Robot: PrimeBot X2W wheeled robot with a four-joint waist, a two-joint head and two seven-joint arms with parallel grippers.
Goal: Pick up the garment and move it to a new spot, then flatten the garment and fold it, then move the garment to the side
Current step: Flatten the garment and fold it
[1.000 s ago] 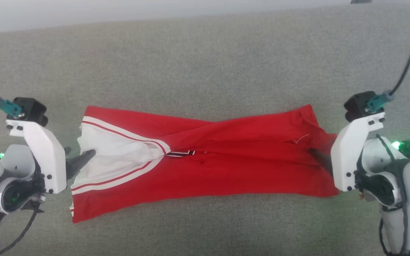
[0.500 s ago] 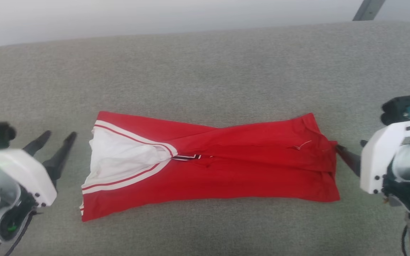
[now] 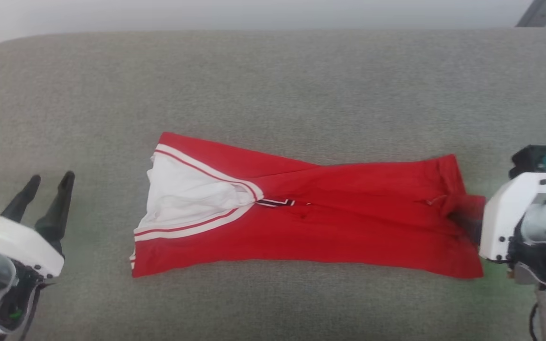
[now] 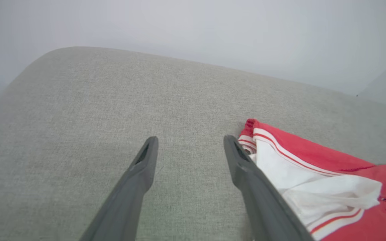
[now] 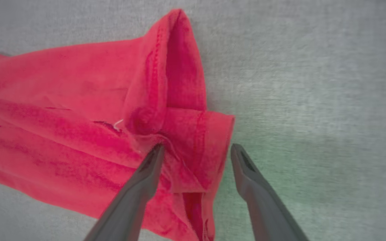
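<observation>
Head view: red jersey (image 3: 349, 232) lies on grey cushion (image 3: 273, 94); left gripper (image 3: 51, 177) fingers splayed, near it; right gripper (image 5: 197, 147) fingers released, straddling its hem.

A grey upholstered surface (image 3: 273, 85) of woven fabric, rounded at its far left corner, carries a bright red soft jersey shirt (image 3: 349, 222), folded lengthwise into a long band across its middle. The shirt's white part with red-and-white striped trim lies at the left end. The hem at the right end is rumpled.

Grey woven fabric surface (image 3: 273, 94), rounded far corner; plain pale wall (image 3: 254, 14) behind; slanted grey bar (image 3: 538, 12) top right.
</observation>
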